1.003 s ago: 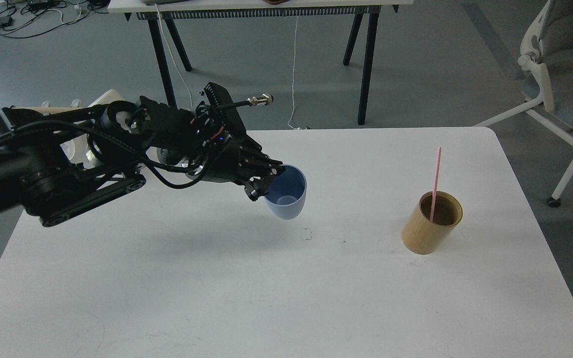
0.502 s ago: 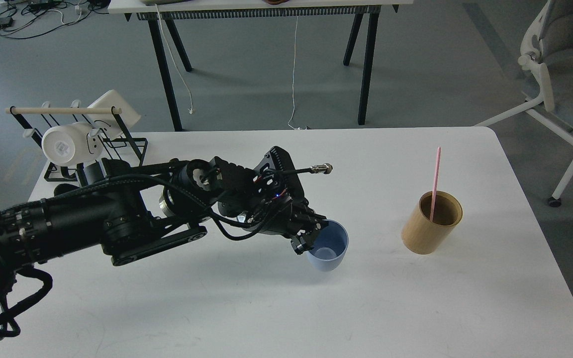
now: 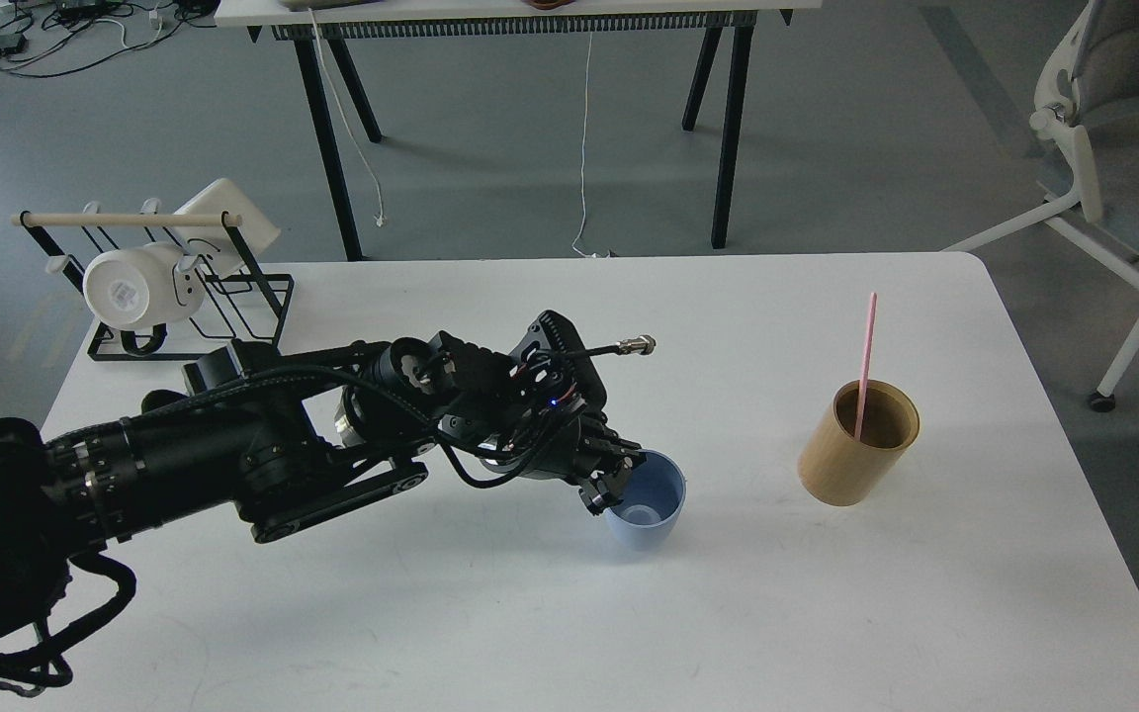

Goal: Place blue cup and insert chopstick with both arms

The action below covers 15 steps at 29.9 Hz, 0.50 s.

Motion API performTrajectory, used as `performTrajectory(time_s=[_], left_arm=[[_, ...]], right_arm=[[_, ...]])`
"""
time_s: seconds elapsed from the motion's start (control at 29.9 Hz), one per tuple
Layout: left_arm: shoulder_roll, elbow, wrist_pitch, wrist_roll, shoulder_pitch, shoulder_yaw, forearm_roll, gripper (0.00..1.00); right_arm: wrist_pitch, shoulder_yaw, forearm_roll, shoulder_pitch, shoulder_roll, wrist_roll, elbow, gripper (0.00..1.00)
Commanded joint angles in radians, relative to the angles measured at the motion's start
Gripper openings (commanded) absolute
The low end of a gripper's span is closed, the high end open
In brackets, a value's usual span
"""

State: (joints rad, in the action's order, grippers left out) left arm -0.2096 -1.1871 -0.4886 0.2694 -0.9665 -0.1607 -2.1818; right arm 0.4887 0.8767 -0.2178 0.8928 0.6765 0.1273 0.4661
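Observation:
A light blue cup (image 3: 647, 504) stands upright on the white table (image 3: 827, 613) near its middle. My left gripper (image 3: 617, 482) comes in from the left and is shut on the cup's left rim. A tan wooden holder (image 3: 858, 445) stands to the right with one pink chopstick (image 3: 864, 361) leaning in it. My right arm and gripper are out of view.
A black wire rack (image 3: 184, 287) with two white mugs stands at the table's back left corner. A second table (image 3: 530, 40) and a white chair (image 3: 1113, 158) stand beyond the table.
My left gripper carried the blue cup down and to the right from mid-air onto the table. In the last half second it shifted slightly left and lower, and the cup stands more upright.

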Motion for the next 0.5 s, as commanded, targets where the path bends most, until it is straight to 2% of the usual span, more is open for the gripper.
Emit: performTrajectory(time_s=[0.0, 0.17, 0.33, 0.4, 0.47], left_arm=[[-0.007, -0.008, 0.000, 0.002, -0.001, -0.003, 0.000, 0.18], [-0.019, -0.016, 0.000, 0.010, -0.006, -0.023, 0.000, 0.22], [-0.031, -0.034, 0.000, 0.017, -0.004, -0.135, 0.000, 0.27], [-0.042, -0.034, 0.000, 0.024, -0.006, -0.209, 0.000, 0.33], [-0.047, -0.034, 0.000, 0.024, -0.008, -0.308, 0.000, 0.48]], right_arm=[[0.000, -0.002, 0.000, 0.000, 0.000, 0.000, 0.002, 0.99], [0.000, -0.004, 0.000, -0.003, 0.000, 0.000, 0.000, 0.99], [0.000, -0.004, 0.000, -0.015, 0.014, 0.000, 0.002, 0.99], [0.000, -0.005, 0.001, -0.017, 0.028, -0.002, 0.003, 0.99], [0.000, -0.005, 0.003, -0.031, 0.044, -0.002, 0.017, 0.99]])
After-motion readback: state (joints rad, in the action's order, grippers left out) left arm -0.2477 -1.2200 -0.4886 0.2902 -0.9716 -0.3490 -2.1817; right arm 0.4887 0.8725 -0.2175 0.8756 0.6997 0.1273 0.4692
